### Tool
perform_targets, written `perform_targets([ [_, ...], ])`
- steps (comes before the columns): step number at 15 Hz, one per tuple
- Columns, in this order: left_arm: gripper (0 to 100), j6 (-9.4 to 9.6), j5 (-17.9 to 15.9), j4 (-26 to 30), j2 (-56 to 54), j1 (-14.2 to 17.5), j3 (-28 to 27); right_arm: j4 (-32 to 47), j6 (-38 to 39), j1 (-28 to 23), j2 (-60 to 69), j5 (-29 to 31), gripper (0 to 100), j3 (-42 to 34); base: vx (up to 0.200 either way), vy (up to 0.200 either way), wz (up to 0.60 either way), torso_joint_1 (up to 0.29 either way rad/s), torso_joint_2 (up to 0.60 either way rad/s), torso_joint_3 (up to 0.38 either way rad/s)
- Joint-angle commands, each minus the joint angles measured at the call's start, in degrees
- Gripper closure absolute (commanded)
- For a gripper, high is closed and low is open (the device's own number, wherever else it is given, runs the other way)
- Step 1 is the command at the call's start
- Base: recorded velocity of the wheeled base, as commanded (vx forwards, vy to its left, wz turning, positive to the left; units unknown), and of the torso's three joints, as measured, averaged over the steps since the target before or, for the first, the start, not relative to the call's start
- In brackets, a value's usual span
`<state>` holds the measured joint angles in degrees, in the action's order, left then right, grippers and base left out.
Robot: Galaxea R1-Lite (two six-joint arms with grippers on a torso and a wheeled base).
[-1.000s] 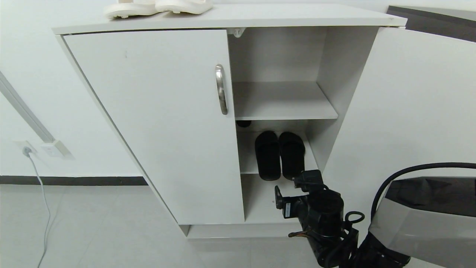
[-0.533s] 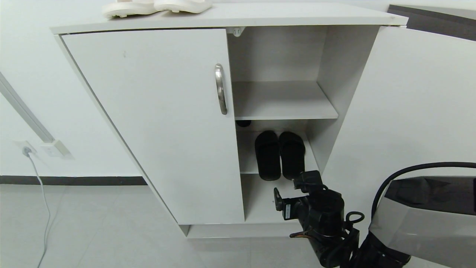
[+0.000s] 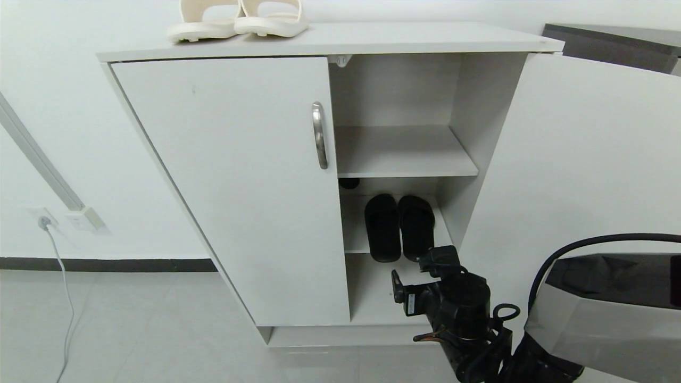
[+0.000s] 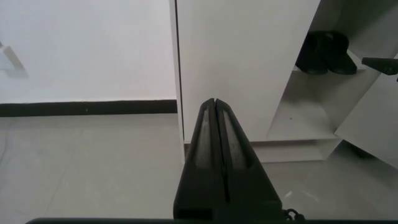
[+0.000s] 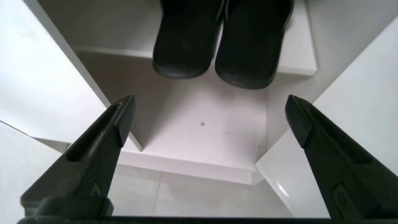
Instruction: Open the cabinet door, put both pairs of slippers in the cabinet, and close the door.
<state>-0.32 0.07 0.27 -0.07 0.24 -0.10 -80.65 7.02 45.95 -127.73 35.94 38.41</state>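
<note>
So the cabinet (image 3: 425, 34) stands with its right door (image 3: 574, 154) swung wide and its left door (image 3: 234, 181) shut, which gives me a way into the right half only. My right hand (image 3: 418, 268) sits low before that opening, just in front of the bottom compartment (image 3: 372, 298). Its jaws are spread wide and hold nothing. Between its two fingers (image 5: 106, 143) I look straight at the black slippers (image 3: 383, 229), which lie side by side on the middle shelf (image 3: 352, 226). I take that pair as placed. Their near ends reach the shelf's front edge, though, so I would want to be sure the door clears them.

My left hand (image 4: 215, 107) hangs in front of the cabinet's shut left door above the floor tiles (image 3: 133, 330). Its fingers are pressed together on nothing, and I judge it is parked there to stay out of the way.

The cream slippers (image 3: 239, 24) rest side by side on the cabinet's top, above the shut door. Getting them inside calls for a reach upward, and the upper shelf (image 3: 404, 154) would take them.

By my count there are two pairs, so four slippers: one pair inside and one pair on top. There are two doors, one open and one shut, and one handle (image 3: 319, 135) in sight. I count two shelves over the bottom compartment.
</note>
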Motion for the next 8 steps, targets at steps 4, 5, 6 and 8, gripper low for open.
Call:
perform_targets([
  [4, 100, -0.03, 0.1, 0.0, 0.1, 0.0, 0.0, 0.0, 0.0, 0.0, -0.3, 0.1, 0, 0.0, 0.000, 0.000, 0.00, 0.001, 0.00, 0.203],
  [5, 100, 0.05, 0.1, 0.0, 0.1, 0.0, 0.0, 0.0, 0.0, 0.0, -0.3, 0.0, 0, 0.1, 0.000, 0.000, 0.00, -0.002, 0.00, 0.207],
  [6, 100, 0.05, 0.1, 0.0, 0.1, 0.0, 0.0, 0.0, 0.0, 0.0, -0.3, 0.1, 0, 0.1, 0.000, 0.000, 0.00, 0.002, 0.00, 0.193],
  [8, 100, -0.03, 0.2, 0.0, 0.1, 0.0, 0.0, 0.0, 0.0, 0.0, -0.3, 0.1, 0, 0.1, 0.000, 0.000, 0.00, -0.002, 0.00, 0.115],
])
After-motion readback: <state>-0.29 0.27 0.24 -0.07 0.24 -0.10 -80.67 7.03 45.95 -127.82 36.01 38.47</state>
